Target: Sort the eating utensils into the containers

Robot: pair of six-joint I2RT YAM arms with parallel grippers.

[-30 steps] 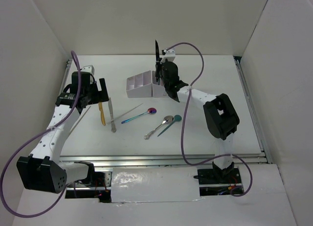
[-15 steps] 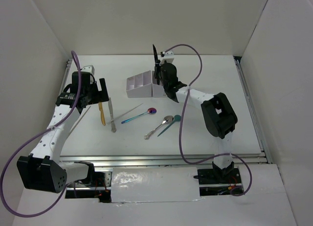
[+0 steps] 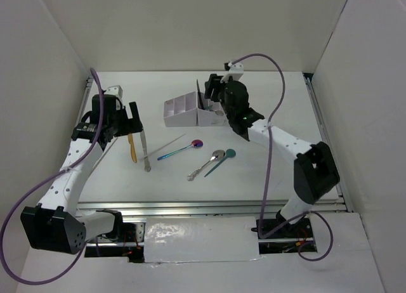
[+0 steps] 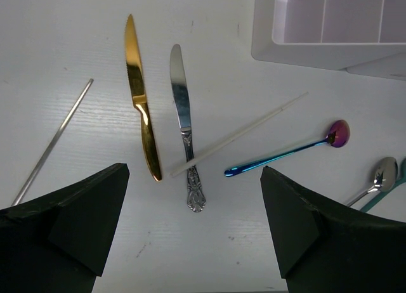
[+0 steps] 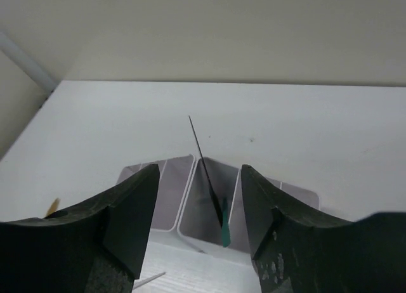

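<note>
Right claw (image 5: 198, 179): spread, pinching nothing, poised over the white organizer box (image 3: 181, 120) at the back of the worktop (image 3: 177, 179). Left claw (image 4: 193, 175): spread wider, empty, hanging above the loose cutlery.

In the compartment directly below the right claw: black knife (image 5: 204, 169), standing on end and leaning, clear of both fingers. Looks like the drop-off step, close to done, with most of the sorting not yet done.

Best to lift straight up, keeping a finger either side of the blade. Avoid clipping the knife and tipping it out, or nudging what is probably a light box.

Apart from the box, flat on the worktop:
- gold knife (image 4: 141, 109)
- silver knife (image 4: 184, 125) alongside it
- white stick (image 4: 238, 136) lying across that knife's handle
- iridescent spoon (image 4: 285, 156)
- silver spoon (image 4: 374, 179) just beside a teal spoon (image 3: 222, 160)
- thin silver stick (image 4: 54, 141) off to one side
</note>
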